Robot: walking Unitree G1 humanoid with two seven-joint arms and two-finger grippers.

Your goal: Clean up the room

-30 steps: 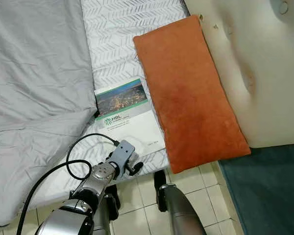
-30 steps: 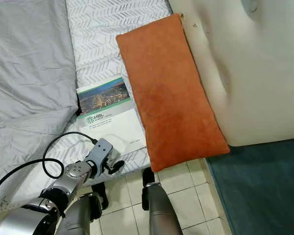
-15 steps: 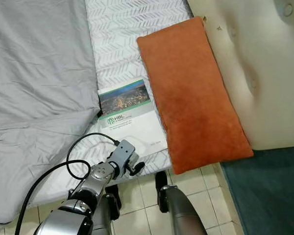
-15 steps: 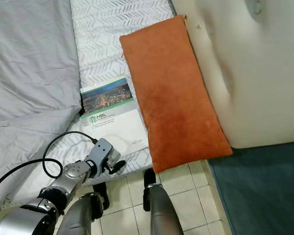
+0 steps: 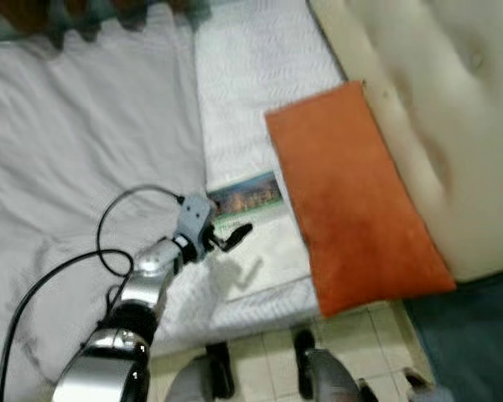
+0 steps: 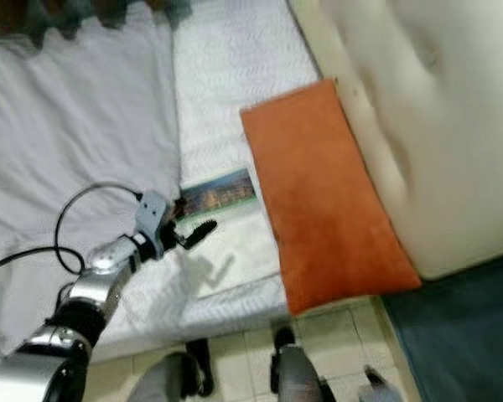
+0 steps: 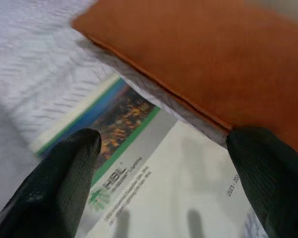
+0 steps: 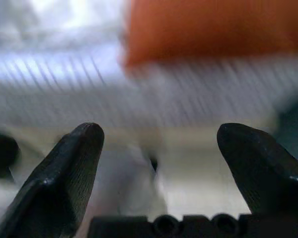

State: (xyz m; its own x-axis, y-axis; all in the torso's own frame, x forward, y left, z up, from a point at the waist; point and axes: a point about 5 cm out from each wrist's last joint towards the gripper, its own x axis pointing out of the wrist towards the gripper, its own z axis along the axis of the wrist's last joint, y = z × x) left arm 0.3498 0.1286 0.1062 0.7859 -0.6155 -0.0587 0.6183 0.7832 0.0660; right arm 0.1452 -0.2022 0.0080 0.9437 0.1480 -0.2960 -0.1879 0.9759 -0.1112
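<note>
Over the bed [image 5: 235, 67], the left gripper [image 5: 232, 238] hangs wide open and empty above a calendar booklet [image 5: 250, 226] lying beside the orange cushion [image 5: 352, 201]; right gripper [image 8: 161, 163] likewise spread, empty.

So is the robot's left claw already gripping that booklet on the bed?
No, the left gripper hovers open above the booklet, its fingers spread apart.

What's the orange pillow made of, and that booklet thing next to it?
The orange pillow looks like soft velvety fabric: matte, slightly fuzzy, with a sewn edge seam in the left wrist view. The booklet seems to be smooth printed paper or thin card, with a photo and crisp lettering on a flat, faintly shiny cover. The left end effector hovers open above it.
</note>
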